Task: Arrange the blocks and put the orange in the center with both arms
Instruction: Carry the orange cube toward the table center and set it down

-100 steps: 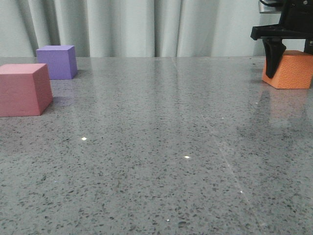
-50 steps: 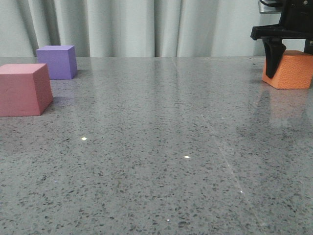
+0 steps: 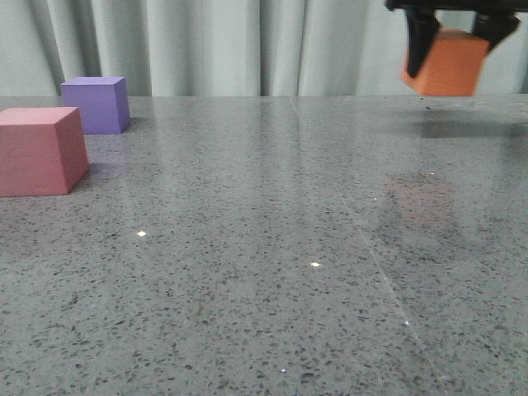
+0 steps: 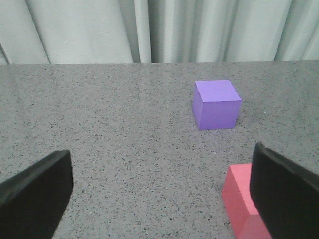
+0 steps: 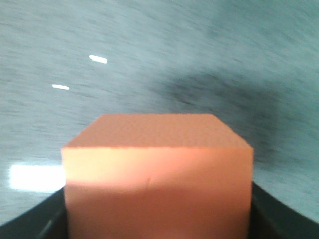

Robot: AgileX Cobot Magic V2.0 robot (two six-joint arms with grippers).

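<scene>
Orange cube (image 3: 445, 62) is off the table now: half a second ago it sat on the grey speckled tabletop (image 3: 272, 247) at the far right with the right gripper (image 3: 454, 33) around it, and now it hangs clear above the surface, its shadow and faint reflection left below. That suggests the pick is done and the carry toward the middle can begin. The cube sits between the right jaws, which pinch it from both sides; in the right wrist view it fills the gap, with motion blur behind it. The left gripper (image 4: 159, 199) is spread wide and holds nothing. It hovers over the table's left side, with the purple cube (image 4: 216, 104) ahead of it and the pink cube (image 4: 244, 209) just beside one finger, the two cubes near each other.
</scene>
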